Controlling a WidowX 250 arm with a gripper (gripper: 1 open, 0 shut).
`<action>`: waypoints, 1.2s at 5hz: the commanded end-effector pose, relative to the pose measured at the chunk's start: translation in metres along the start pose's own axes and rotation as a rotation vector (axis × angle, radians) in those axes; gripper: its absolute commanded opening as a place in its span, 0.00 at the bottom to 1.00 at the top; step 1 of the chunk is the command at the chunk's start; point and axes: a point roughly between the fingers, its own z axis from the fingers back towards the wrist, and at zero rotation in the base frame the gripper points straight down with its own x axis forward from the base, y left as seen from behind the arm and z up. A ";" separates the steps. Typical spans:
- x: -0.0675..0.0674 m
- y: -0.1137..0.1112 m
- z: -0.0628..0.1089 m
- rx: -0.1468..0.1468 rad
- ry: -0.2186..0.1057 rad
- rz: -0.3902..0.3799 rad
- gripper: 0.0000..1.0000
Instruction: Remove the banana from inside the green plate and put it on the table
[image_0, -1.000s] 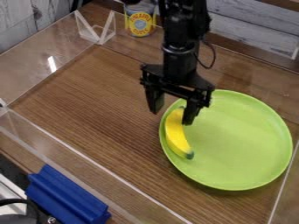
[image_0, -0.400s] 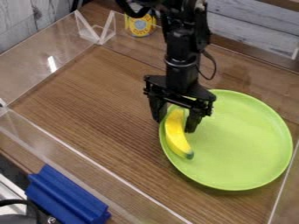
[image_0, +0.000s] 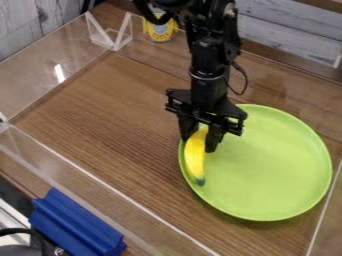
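gripper (image_0: 203, 133) clamped on the banana (image_0: 195, 161) in the green plate (image_0: 274, 165) | I judge it light, stiff, slick plastic | I'd grip mid-curve

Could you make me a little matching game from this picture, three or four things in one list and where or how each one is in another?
Things:
1. banana
2. green plate
3. gripper
4. blue object

Places or states:
A. lies at the near left edge of the picture, by the clear wall
B. shut on the yellow fruit, pointing straight down
C. rests on the brown table, right of the middle
D. lies in the plate's left part, between the fingers

Pairs: 1-D, 2-C, 3-B, 4-A
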 end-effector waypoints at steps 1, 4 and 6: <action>0.009 0.001 0.014 0.000 -0.033 -0.006 0.00; 0.016 0.007 0.016 0.002 -0.027 -0.008 0.00; 0.019 0.010 0.014 0.001 -0.025 -0.013 0.00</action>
